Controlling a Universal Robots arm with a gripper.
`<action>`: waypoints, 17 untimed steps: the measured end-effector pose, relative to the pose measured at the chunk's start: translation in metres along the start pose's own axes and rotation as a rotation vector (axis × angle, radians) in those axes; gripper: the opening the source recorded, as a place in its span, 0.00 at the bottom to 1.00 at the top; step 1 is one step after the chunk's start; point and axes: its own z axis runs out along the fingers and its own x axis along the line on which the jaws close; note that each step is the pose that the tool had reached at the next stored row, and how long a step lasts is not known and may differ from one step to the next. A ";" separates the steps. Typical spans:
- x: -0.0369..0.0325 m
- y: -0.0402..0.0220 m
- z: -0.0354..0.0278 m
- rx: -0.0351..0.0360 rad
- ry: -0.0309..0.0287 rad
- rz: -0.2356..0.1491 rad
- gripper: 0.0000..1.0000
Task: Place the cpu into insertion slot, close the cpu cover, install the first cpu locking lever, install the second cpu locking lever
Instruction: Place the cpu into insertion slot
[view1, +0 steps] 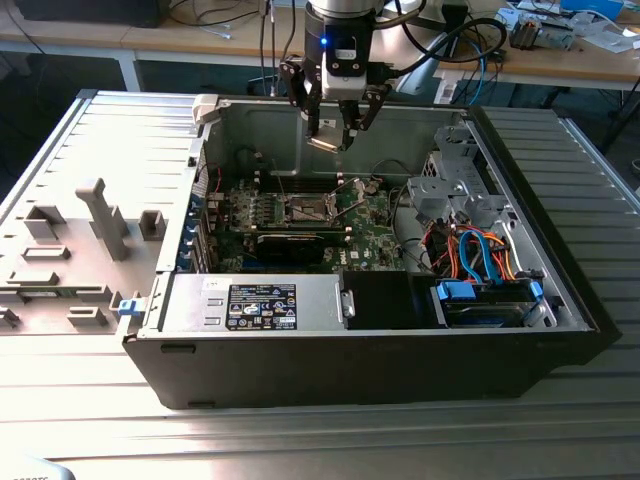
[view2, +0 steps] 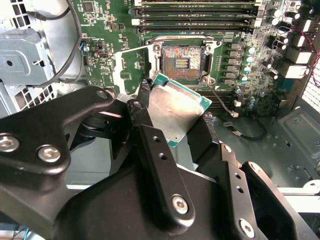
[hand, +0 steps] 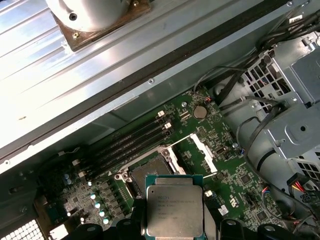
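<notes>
Black two-fingered gripper (view1: 336, 138) hangs in the upper centre of the exterior view, clenched on the small flat square cpu with a silvery-beige metal top (view1: 326, 141). It holds the chip in the air above the open case, clear of the board. In the second wrist view its black fingers (view2: 150, 140) press against two opposite edges of the chip.

Nearest the camera lies a black metal computer case (view1: 350, 365) on its side, its upper face open. Inside, along the near wall, sits a silver power supply box with a dark label (view1: 260, 305). To the exterior view's right of it is a drive bay trailing blue and orange cables (view1: 485, 295). Farther in lies the green motherboard (view1: 370, 245). At its middle is the square dark-centred insertion slot with a silver rim (view1: 305, 208), bare, with no chip in it. In the first wrist view the thin silver cpu cover frame (hand: 205, 155) stands swung open beside the slot. Beyond the case are wooden workbenches (view1: 560, 60) strewn with cables.
</notes>
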 end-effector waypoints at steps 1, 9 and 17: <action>0.0000 0.0000 0.0001 0.0001 -0.0001 0.000 0.54; 0.0000 0.0000 0.0007 0.0050 -0.0035 0.010 0.54; 0.0000 -0.0001 0.0014 0.0049 -0.0041 0.018 0.54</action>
